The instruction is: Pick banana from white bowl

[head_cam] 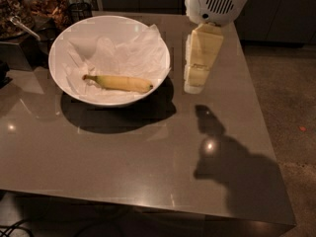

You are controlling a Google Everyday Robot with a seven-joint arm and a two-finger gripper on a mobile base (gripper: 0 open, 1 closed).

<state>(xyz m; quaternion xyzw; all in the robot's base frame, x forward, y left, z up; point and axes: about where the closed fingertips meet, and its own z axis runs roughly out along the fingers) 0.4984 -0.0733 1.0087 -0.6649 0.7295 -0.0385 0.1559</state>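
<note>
A slim yellow banana (121, 83) lies across the lower middle of the white bowl (64, 36), on crumpled white paper, stem to the left. The bowl stands on the grey table (123, 157) at the back left. My gripper (193, 85), with pale yellow blocky fingers under a white wrist housing, hangs above the table just right of the bowl's rim, fingertips pointing down. It holds nothing and is apart from the banana.
Dark containers with snacks (44, 6) and a metal utensil (22, 27) stand at the table's back left corner. The table's right edge (261, 117) drops to a speckled floor. The arm's shadow (222, 157) falls on the table's right part.
</note>
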